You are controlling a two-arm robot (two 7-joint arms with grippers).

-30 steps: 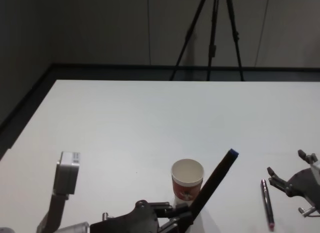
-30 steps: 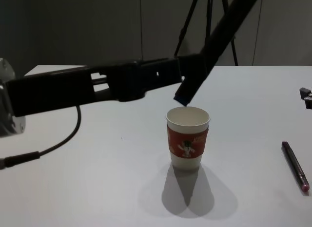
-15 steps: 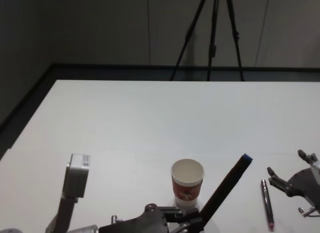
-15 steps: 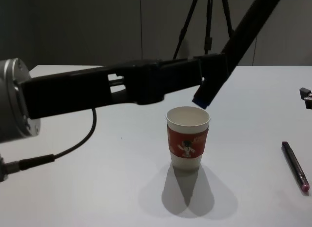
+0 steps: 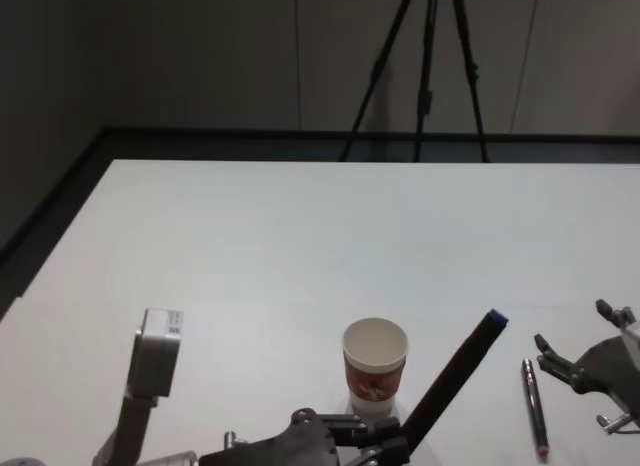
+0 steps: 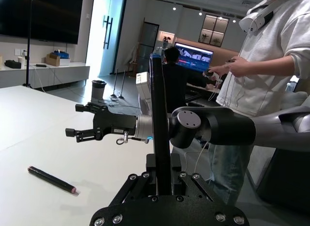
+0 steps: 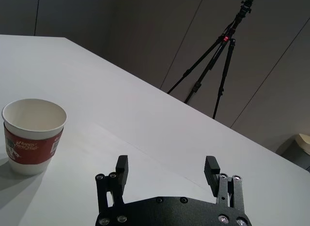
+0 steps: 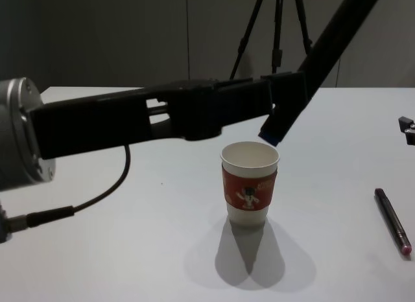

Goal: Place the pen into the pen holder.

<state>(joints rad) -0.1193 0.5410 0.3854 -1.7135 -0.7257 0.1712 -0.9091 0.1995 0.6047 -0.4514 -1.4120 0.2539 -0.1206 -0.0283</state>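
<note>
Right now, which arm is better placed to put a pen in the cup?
Left: the left gripper holds a dark pen, lower end just above the cup in the chest view. The right gripper is open, holding nothing.

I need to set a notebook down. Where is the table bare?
Bare: the table's far half, from cup to tripod, side to side. Crowded: over the cup, where the left gripper holds a black pen, and right, a loose pen by the right gripper.
</note>
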